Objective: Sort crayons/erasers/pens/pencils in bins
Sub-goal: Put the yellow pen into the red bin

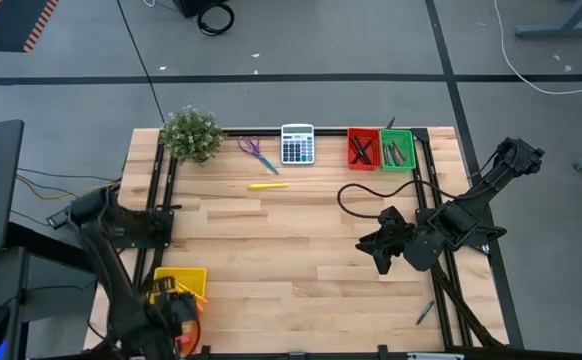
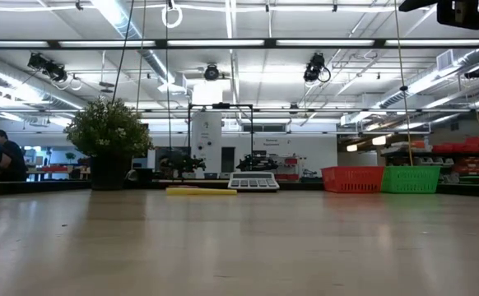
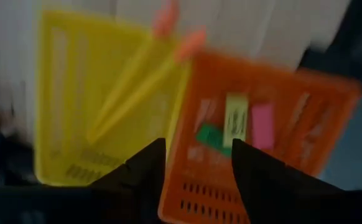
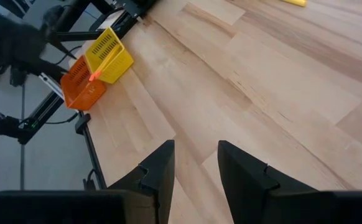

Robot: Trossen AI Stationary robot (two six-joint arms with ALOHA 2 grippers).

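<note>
Directly beneath my left end effector point(image 3: 196, 149) sit the yellow bin point(image 3: 63, 93) and the orange bin point(image 3: 330, 106), touching side by side, and I hover over the seam between them. Its fingers point(image 3: 147, 165) stand apart with nothing between them. Two orange-yellow pencils point(image 3: 131, 87) lie slanted in the yellow bin ahead of my fingertips. To the other side of the seam, three erasers point(image 3: 235, 118), green, yellow and pink, rest flat on the orange bin's floor.

One loose item I can find is the yellow pen point(image 1: 268, 185). It lies flat on the surface point(image 1: 301, 240), well apart from my left end effector and ahead of my right end effector point(image 4: 195, 149), far across the boards. I judge it light, stiff and smooth. It is probably round enough to roll or squirt sideways if pinched off-centre, so I would close across its middle with my fingers square to its length. The red bin point(image 1: 362, 148) and green bin point(image 1: 397, 150) stand beyond it, to one side, already holding dark sticks.

My left arm is folded back, wrist pitched steeply down over the bins. My right arm is bent at the elbow, wrist angled down at bare surface, fingers parted and empty.
</note>
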